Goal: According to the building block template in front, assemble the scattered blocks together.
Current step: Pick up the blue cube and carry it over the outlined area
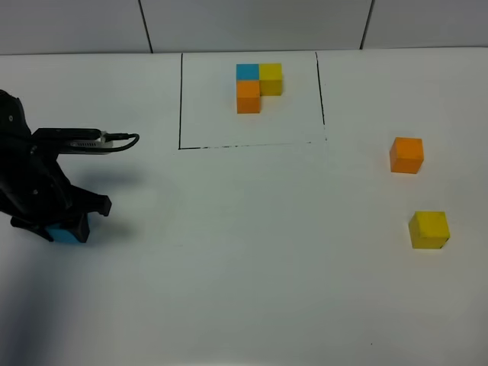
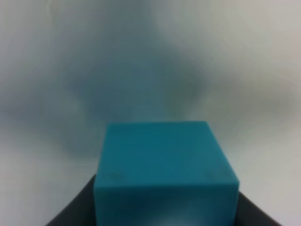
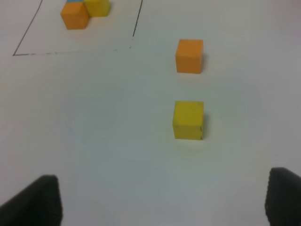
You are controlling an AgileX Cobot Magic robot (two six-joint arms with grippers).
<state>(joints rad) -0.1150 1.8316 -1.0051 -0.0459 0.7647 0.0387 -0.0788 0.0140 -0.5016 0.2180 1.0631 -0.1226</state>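
The template is an L of joined blue, yellow and orange cubes inside a thin black outline at the back; it also shows in the right wrist view. My left gripper is at the far left, down at the table, shut on the loose blue cube. The loose orange cube and yellow cube sit apart on the right. My right gripper is open and empty, well short of the yellow cube, and out of the high view.
The white table runs to a wall at the back. A cable loops off the left arm.
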